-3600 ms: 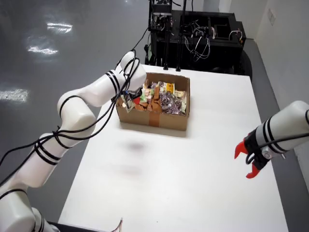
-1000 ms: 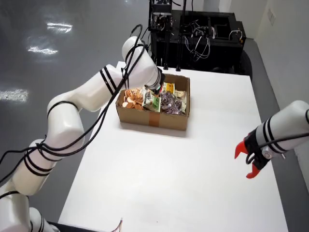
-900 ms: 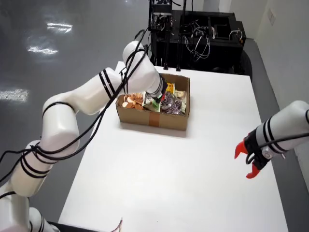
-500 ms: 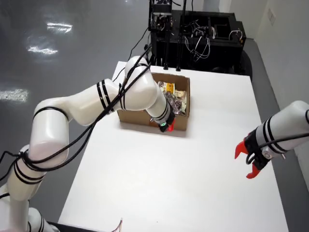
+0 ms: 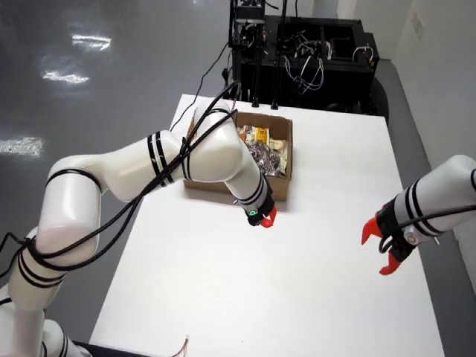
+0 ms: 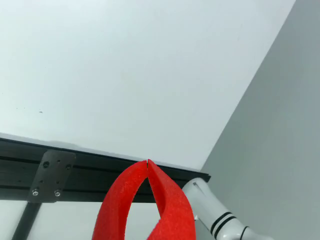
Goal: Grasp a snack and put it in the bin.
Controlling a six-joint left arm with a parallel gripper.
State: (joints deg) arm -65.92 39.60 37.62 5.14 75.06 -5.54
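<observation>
- Presently, the gripper (image 5: 265, 218) is seen clenched and empty, fingertips met in the wrist view (image 6: 148, 162).
- Snacks (image 5: 265, 149) lie up-frame inside the cardboard box (image 5: 286, 160), just beyond the gripper.
- No loose snack is visible on the table (image 5: 297, 282).

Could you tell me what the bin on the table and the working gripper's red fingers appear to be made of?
The bin looks like plain brown corrugated cardboard: matte, with folded-out flaps. The fingers look like matte red moulded or printed plastic, smooth and curved, though possibly rubbery; the pictures cannot settle that. The gripper has its tips touching.
</observation>
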